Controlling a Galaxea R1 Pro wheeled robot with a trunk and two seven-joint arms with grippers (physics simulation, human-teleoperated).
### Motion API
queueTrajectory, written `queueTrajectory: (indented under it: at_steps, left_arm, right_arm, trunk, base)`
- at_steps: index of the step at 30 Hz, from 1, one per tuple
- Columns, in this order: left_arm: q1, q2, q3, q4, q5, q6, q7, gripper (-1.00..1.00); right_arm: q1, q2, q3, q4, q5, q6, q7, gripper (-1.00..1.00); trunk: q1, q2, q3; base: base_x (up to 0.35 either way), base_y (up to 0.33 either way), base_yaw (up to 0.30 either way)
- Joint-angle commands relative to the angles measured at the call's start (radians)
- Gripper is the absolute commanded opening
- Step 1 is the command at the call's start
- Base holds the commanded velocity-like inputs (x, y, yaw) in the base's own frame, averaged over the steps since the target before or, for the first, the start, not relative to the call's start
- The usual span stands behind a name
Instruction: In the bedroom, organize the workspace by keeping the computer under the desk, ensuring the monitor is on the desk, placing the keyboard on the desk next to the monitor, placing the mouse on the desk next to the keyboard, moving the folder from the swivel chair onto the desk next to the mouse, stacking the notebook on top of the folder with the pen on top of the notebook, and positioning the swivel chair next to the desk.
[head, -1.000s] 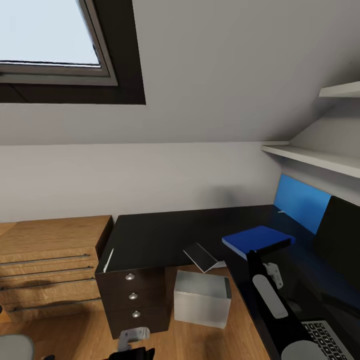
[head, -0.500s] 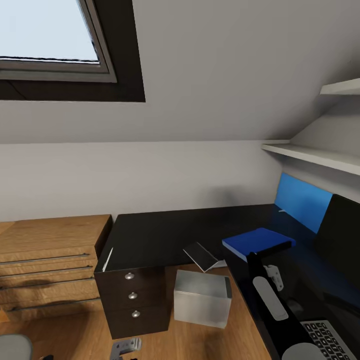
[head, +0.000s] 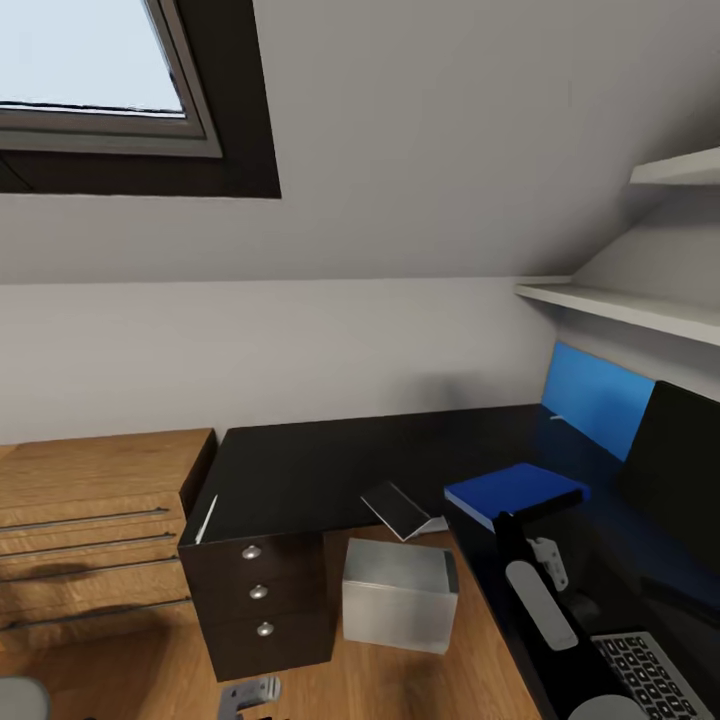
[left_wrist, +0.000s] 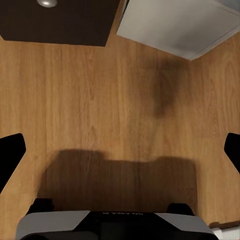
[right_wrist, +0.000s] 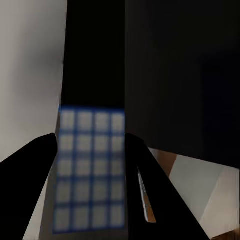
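The black L-shaped desk (head: 330, 465) fills the middle of the head view. On it lie a thick blue book-like thing (head: 515, 488) and a thin dark booklet (head: 398, 508) tilted over the inner edge. A white pen (head: 208, 519) rests at the desk's left edge. The grey computer box (head: 398, 596) stands on the floor in the desk's corner. The dark monitor (head: 680, 460) is at the right. My right gripper (right_wrist: 90, 165) is shut on the blue book-like thing. My left gripper (left_wrist: 120, 150) is open over bare wood floor.
A black drawer unit (head: 258, 600) sits under the desk's left end, beside a low wooden chest of drawers (head: 95, 530). White wall shelves (head: 640, 310) hang above the monitor. A blue panel (head: 590, 395) backs the desk. A grey rounded shape (head: 15, 695) shows at the bottom left corner.
The whole head picture has shifted slightly left and up, so the camera moved. My left gripper sits lower in the picture than a second ago.
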Motion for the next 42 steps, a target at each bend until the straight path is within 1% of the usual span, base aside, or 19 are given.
queueTrajectory:
  at_steps: [1, 9, 10, 13, 16, 21, 26, 40, 42]
  left_arm:
    - [0.000, 0.001, -0.002, -0.002, 0.010, 0.001, 0.010, 1.00]
    - [0.000, 0.001, -0.002, 0.002, 0.010, 0.001, 0.010, 1.00]
    - [0.000, 0.001, -0.002, 0.007, 0.010, 0.001, 0.010, 1.00]
    - [0.000, 0.000, -0.002, 0.011, 0.010, 0.000, 0.010, 1.00]
    - [0.000, 0.001, -0.002, 0.013, 0.010, 0.000, 0.010, 1.00]
    - [0.000, 0.001, -0.002, 0.015, 0.010, 0.000, 0.010, 1.00]
    - [0.000, 0.001, -0.002, 0.015, 0.010, 0.000, 0.010, 1.00]
    - [0.000, 0.001, -0.002, 0.027, 0.012, 0.000, 0.008, 1.00]
    - [0.000, 0.001, -0.002, 0.027, 0.012, 0.000, 0.008, 1.00]
  right_arm:
    - [-0.001, -0.001, 0.004, 0.002, -0.006, -0.006, -0.004, -1.00]
    - [-0.001, 0.001, 0.014, 0.056, -0.004, -0.006, -0.002, -1.00]
    - [-0.001, 0.001, 0.024, 0.074, 0.008, -0.007, -0.004, -1.00]
    - [-0.001, 0.001, 0.033, 0.090, 0.031, -0.008, -0.008, -1.00]
    - [-0.001, 0.002, 0.036, 0.096, 0.041, -0.008, -0.018, -1.00]
    - [-0.001, 0.002, 0.036, 0.098, 0.044, -0.008, -0.051, -1.00]
    - [-0.001, 0.001, 0.034, 0.098, 0.044, -0.012, -0.058, -1.00]
    - [-0.001, -0.002, 0.028, 0.094, 0.046, -0.014, -0.017, -1.00]
    - [-0.001, -0.002, 0.028, 0.094, 0.046, -0.014, -0.016, -1.00]
  trunk:
    - [0.004, -0.009, -0.005]
    - [0.035, -0.065, -0.030]
    - [0.039, -0.072, -0.033]
    - [0.050, -0.093, -0.042]
    - [0.062, -0.114, -0.052]
    - [0.081, -0.149, -0.067]
    - [0.100, -0.184, -0.083]
    - [0.154, -0.282, -0.127]
    - [0.154, -0.282, -0.128]
  base:
    - [0.000, 0.000, -0.026]
    - [0.000, 0.000, -0.006]
    - [0.000, 0.000, 0.000]
    - [0.000, 0.000, 0.000]
    - [0.000, 0.000, 0.000]
    - [0.000, 0.000, 0.000]
    - [0.000, 0.000, 0.000]
    - [0.000, 0.000, -0.015]
    - [0.000, 0.000, -0.198]
